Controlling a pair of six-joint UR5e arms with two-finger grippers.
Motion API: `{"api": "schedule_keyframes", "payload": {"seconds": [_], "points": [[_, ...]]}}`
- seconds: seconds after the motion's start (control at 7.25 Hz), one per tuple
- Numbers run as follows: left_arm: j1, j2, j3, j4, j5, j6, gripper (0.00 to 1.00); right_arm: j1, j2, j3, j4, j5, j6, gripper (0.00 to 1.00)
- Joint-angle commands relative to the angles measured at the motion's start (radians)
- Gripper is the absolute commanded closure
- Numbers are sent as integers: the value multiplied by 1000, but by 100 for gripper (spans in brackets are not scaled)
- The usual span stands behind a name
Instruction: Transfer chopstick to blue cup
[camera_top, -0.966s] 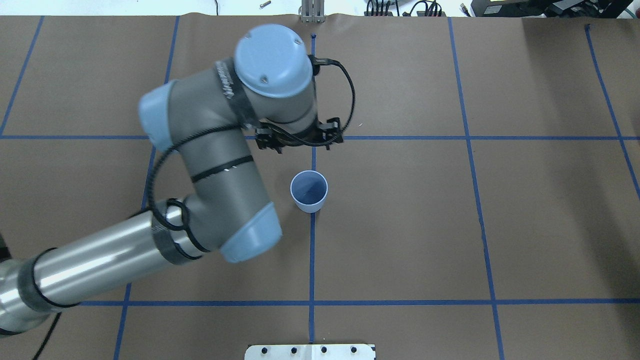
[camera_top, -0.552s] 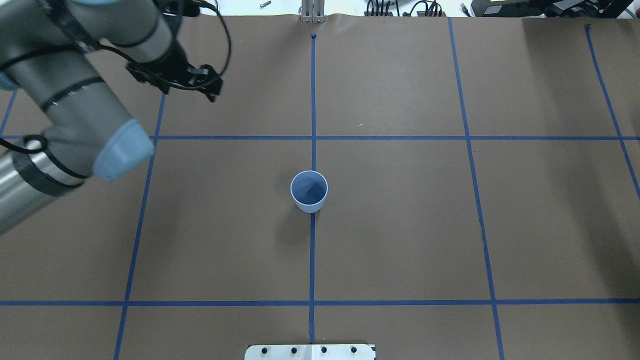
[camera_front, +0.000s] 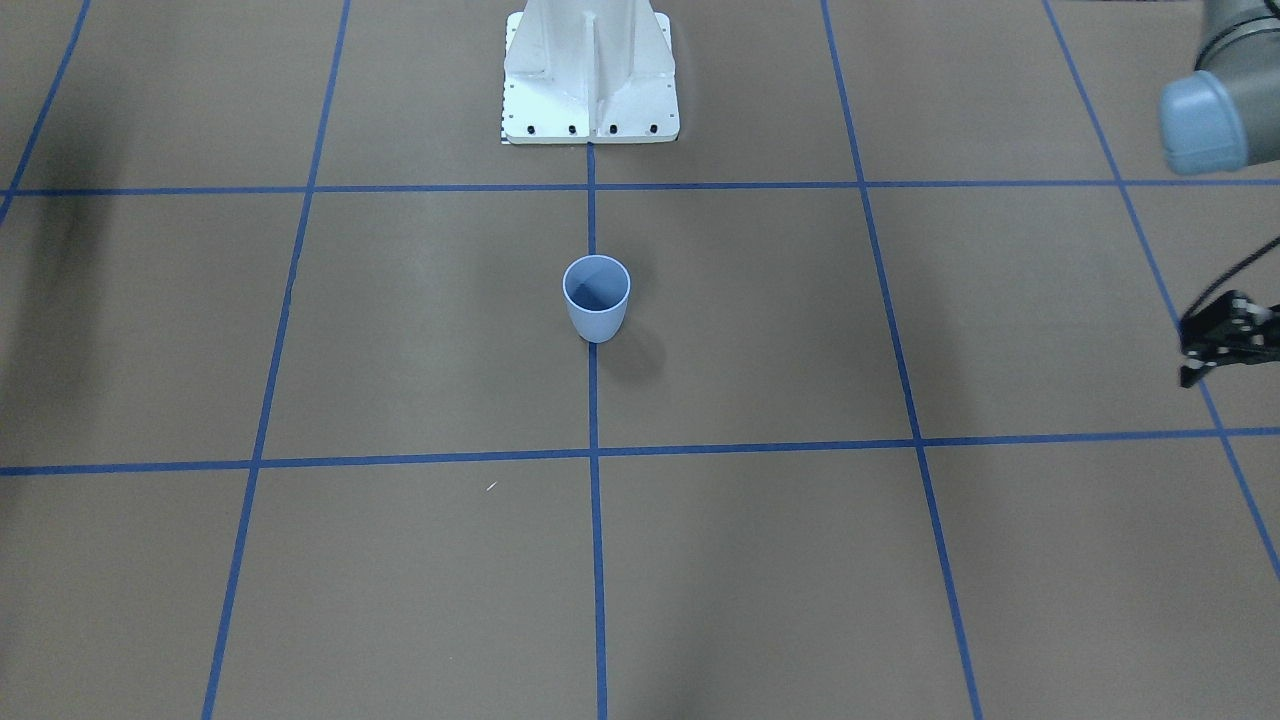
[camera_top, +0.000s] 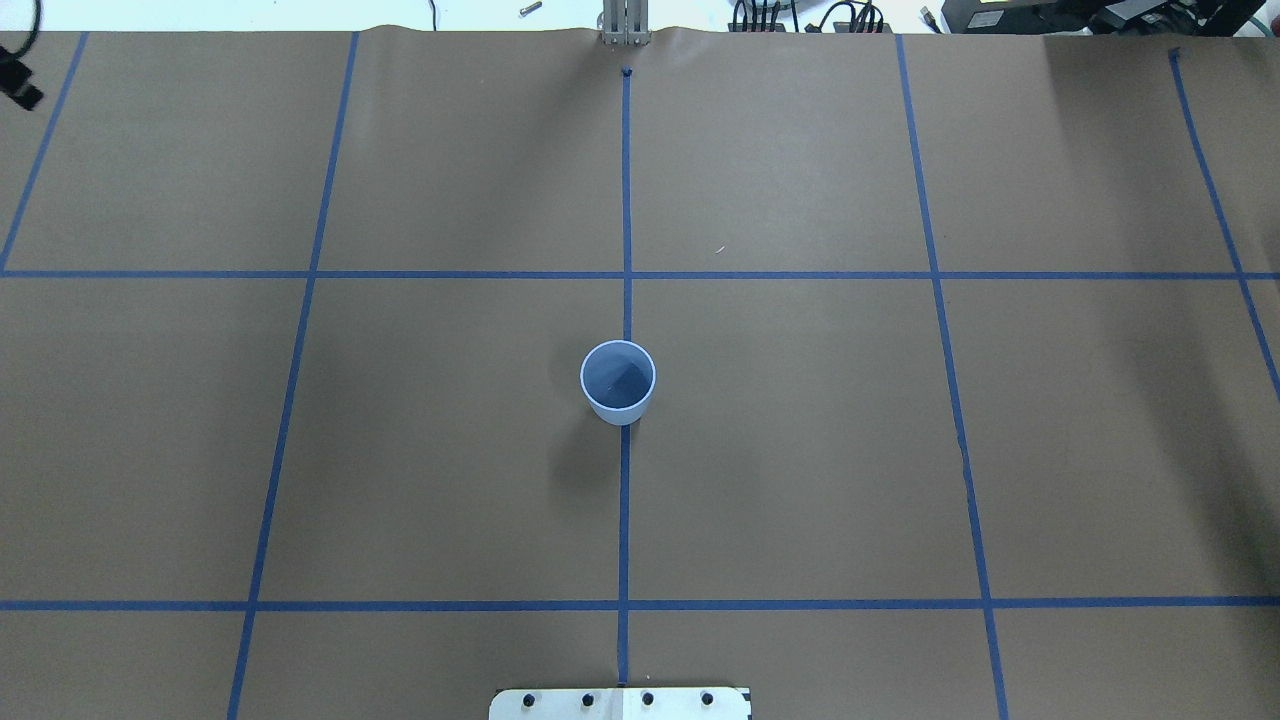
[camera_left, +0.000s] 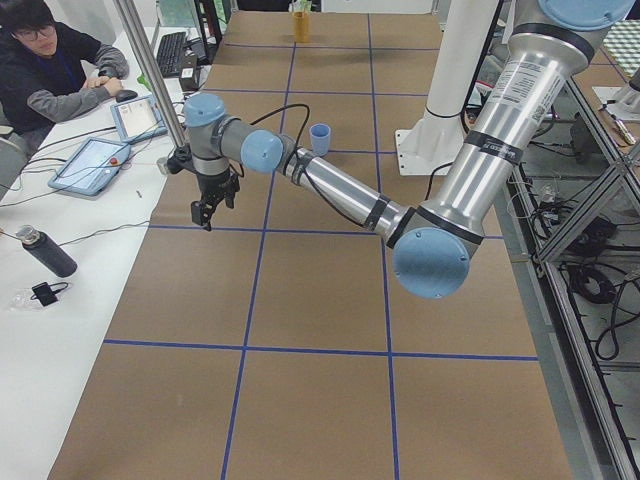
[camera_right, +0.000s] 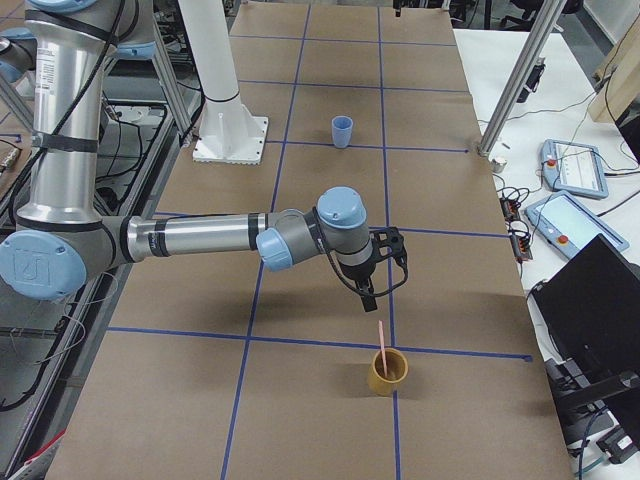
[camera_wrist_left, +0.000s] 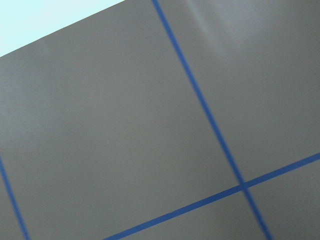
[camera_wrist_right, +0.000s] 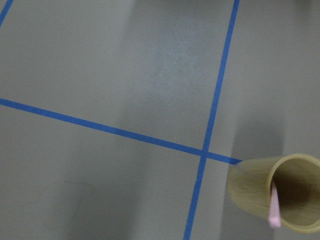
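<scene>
The blue cup (camera_top: 618, 385) stands upright and empty at the table's middle; it also shows in the front view (camera_front: 597, 298) and both side views (camera_left: 320, 138) (camera_right: 342, 131). A pink chopstick (camera_right: 381, 345) stands in a tan cup (camera_right: 387, 372) at the table's right end, and both show in the right wrist view (camera_wrist_right: 274, 207) (camera_wrist_right: 280, 192). My right gripper (camera_right: 378, 290) hovers a little above and short of the tan cup; I cannot tell its state. My left gripper (camera_front: 1200, 360) is far to the left, cut off by the frame edge (camera_top: 20, 88), and open.
The robot's white base (camera_front: 590, 90) is at the near middle edge. An operator (camera_left: 50, 70) sits by tablets (camera_left: 95, 160) and a bottle (camera_left: 45, 255) on the white bench past the table's far side. Blue tape lines grid the brown table.
My left arm has swung from just beyond the blue cup away to the far left, and now only a bit of its gripper remains in the overhead view. The cup has not moved.
</scene>
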Motion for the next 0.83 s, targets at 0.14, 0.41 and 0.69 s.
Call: {"api": "schedule_keyframes", "payload": {"seconds": [0.14, 0.41, 0.69], "points": [[-187, 126, 162, -114, -2, 423, 2, 59, 19, -11, 13, -34, -203, 0], [-187, 196, 166, -202, -2, 419, 2, 59, 60, -66, 16, -40, -201, 0], [-187, 197, 172, -202, -2, 420, 2, 50, 128, -180, 18, -55, -193, 1]]}}
